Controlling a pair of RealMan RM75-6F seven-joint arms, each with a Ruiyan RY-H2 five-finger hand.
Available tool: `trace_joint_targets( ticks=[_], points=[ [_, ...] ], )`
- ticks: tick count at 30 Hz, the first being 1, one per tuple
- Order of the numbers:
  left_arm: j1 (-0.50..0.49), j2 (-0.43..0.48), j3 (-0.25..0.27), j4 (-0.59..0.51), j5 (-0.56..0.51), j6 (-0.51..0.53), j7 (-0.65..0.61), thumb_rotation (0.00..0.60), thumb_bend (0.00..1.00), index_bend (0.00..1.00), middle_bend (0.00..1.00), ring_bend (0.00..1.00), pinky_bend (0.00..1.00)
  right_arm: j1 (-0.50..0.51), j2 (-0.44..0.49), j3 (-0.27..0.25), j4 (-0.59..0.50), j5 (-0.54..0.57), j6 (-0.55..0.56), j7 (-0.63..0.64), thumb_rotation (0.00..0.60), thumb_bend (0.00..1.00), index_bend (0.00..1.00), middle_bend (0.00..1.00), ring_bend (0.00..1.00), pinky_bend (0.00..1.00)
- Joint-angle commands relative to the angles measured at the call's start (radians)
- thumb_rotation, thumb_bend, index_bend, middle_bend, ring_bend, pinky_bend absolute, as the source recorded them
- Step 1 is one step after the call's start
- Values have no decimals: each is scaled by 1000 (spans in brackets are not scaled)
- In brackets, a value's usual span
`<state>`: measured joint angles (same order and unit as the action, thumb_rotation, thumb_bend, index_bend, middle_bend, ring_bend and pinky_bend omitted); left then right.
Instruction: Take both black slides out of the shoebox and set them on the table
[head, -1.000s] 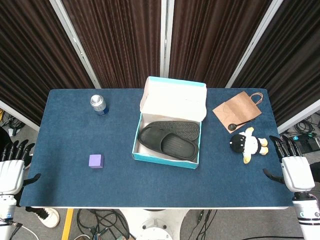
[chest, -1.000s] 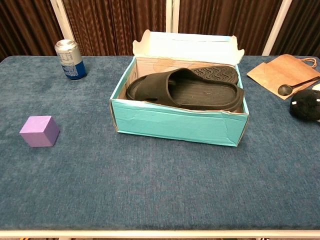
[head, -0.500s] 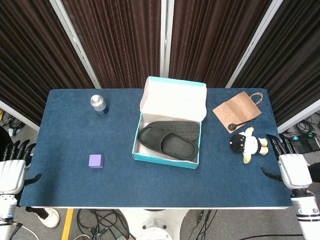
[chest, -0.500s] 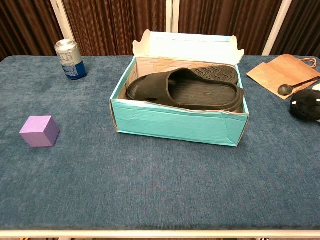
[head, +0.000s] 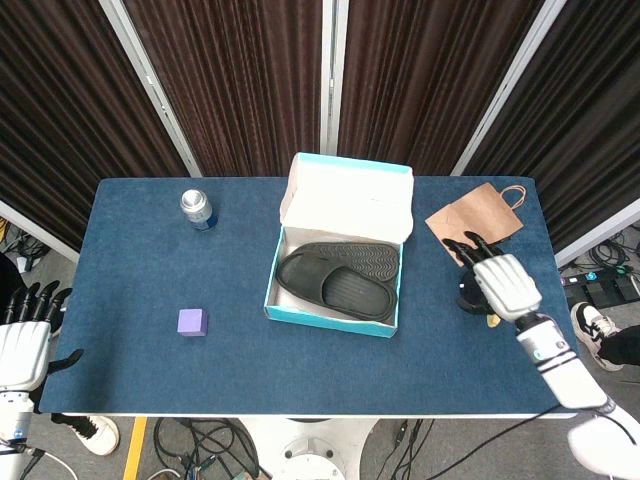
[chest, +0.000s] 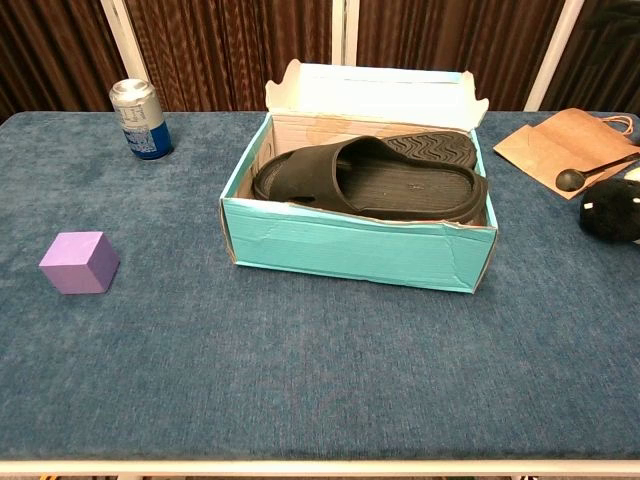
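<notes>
From the head view, the right hand (head: 505, 283) hangs over the table's right side above a plush toy (head: 470, 297), fingers spread, holding nothing. The left hand (head: 22, 345) sits off the table's left edge, fingers apart, empty. Both black slides (head: 340, 278) lie in the shoebox (head: 330, 315).

From the chest view, the slides (chest: 375, 180) sit stacked inside the open shoebox (chest: 350, 250); neither hand shows

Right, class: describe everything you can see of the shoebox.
The shoebox is teal cardboard outside and white inside, with its hinged lid open and standing up at the back. Its front wall looks creased. It rests on the blue table near the middle. Two black slides lie inside, one sole-up. Neither hand touches it.
</notes>
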<state>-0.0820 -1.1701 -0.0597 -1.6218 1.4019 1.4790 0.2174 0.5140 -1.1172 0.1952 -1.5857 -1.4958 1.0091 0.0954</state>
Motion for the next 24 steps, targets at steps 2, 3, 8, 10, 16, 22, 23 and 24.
trace_joint_targets(
  ticks=[2,3,8,10,16,22,23,24],
  points=[
    [10,-2,4,10,-3,8,-11,600,0,149,74,3,22,155,-99,73,31,96,-160,47,600,101,122,226,79,284],
    [12,-3,4,13,-3,10,-14,600,0,150,74,3,22,177,-118,80,42,110,-181,46,600,101,122,226,79,285],
    [22,-4,6,30,-6,18,-31,600,0,152,75,3,22,290,-246,93,145,156,-254,-34,600,101,122,225,79,287],
    [25,-4,6,36,-9,18,-37,600,0,153,75,3,22,330,-301,93,194,169,-271,-79,600,101,122,225,79,287],
    [30,-1,6,44,-9,20,-51,600,0,163,75,3,22,423,-447,85,330,210,-310,-179,600,102,129,226,80,293],
    [38,1,8,53,-7,26,-68,600,0,164,74,3,22,485,-572,79,461,207,-312,-186,600,175,220,262,114,319],
    [39,1,7,53,-8,26,-68,600,0,164,74,3,22,492,-590,77,482,200,-305,-184,600,198,250,274,121,321],
    [40,2,7,53,-9,26,-67,600,0,165,74,3,22,499,-608,74,505,191,-298,-183,600,227,285,289,131,322]
  ],
)
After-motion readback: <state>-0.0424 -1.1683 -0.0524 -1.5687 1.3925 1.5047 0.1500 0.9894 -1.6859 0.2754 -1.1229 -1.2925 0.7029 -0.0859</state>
